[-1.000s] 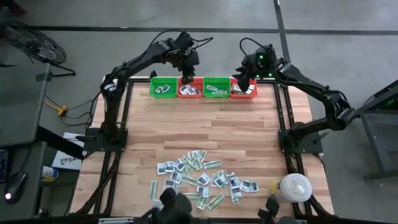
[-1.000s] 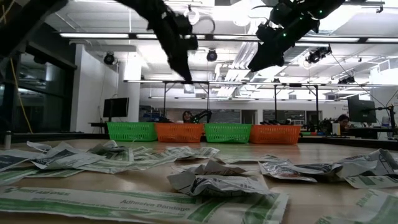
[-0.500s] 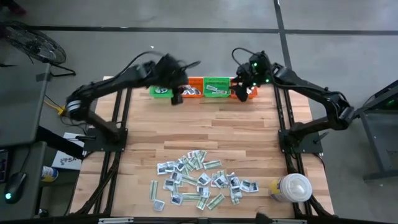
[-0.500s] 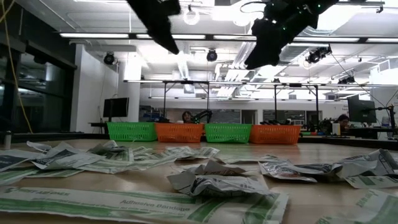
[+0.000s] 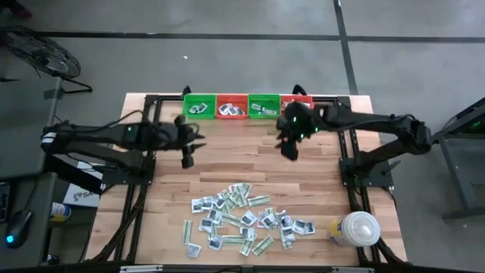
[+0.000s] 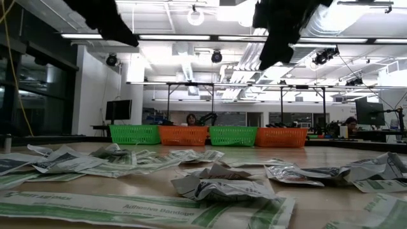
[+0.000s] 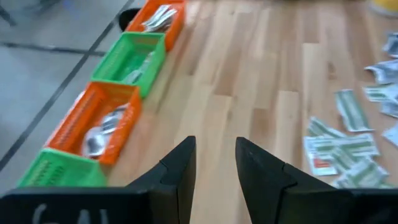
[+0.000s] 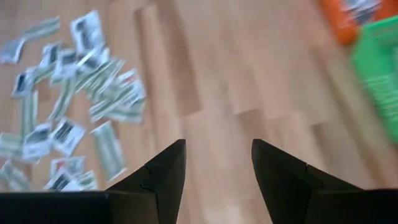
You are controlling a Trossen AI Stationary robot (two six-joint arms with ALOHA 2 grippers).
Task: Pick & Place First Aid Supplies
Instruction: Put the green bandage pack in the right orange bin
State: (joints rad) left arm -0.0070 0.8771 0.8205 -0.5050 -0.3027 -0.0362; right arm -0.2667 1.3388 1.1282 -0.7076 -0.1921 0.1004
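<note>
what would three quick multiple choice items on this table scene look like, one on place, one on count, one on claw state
1. Where does the pile of first aid packets lie?
A. on the near half of the table, away from the baskets
B. inside the green baskets
C. on the floor

2. How many baskets stand in the row at the far edge?
A. two
B. four
C. six

3. How do the left claw and right claw stand?
A. both clamped on packets
B. both open and empty
C. one holding the white container

Answers:
1 A, the high view shows the packets heaped well apart from the basket row.
2 B, green, orange, green, orange.
3 B, each wrist view shows bare wood between the parted fingers.
</note>
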